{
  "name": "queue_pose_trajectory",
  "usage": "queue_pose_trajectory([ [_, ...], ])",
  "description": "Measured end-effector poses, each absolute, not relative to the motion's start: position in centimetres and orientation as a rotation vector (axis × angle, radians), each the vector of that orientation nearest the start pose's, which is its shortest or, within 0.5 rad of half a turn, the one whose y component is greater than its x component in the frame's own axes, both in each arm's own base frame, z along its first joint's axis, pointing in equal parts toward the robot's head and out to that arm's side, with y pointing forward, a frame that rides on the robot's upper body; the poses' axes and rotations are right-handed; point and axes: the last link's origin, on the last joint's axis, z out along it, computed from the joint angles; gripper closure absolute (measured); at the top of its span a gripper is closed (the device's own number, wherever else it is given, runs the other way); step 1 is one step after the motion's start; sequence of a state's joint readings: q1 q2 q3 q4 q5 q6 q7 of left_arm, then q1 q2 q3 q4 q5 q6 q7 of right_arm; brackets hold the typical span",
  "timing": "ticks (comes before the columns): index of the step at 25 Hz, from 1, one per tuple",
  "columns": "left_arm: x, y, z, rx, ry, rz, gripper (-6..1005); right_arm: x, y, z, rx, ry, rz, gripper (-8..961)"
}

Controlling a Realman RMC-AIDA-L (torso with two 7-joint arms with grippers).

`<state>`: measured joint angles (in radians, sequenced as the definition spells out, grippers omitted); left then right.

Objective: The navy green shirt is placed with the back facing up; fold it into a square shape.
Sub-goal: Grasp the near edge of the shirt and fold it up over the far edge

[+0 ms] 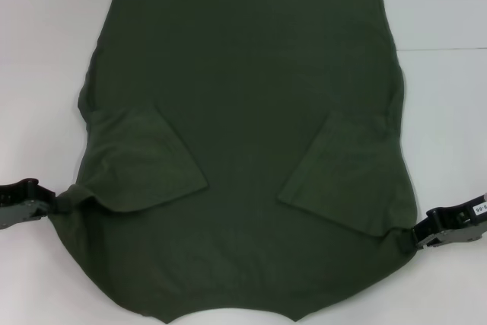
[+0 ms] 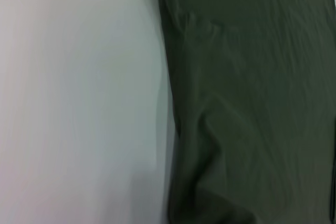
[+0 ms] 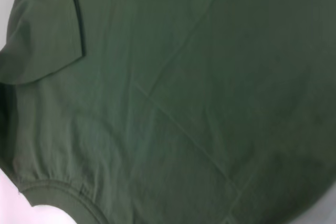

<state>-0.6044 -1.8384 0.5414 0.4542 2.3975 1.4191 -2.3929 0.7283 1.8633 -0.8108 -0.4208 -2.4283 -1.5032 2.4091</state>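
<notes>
Gripping shirt (image 1: 251, 112) at both shoulder edges, left gripper (image 1: 55, 205) and right gripper (image 1: 405, 240) jaws closed on cloth; keeping the shirt flat on the table.

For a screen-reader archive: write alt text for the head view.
A navy green shirt lies back-up on a white table, both short sleeves folded inward over its body. The left tool and the right tool each pinch the shirt's side edge near the shoulders.
</notes>
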Motion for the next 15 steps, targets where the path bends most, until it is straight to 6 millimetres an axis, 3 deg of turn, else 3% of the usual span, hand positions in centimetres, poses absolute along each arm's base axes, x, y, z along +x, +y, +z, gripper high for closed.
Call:
queue_pose_trajectory([
  [15,-34.2,33.2,8.0,-2.122,-2.002,-0.443,995,29.5,36.2,6.1,-2.476,1.733,-0.041,875],
])
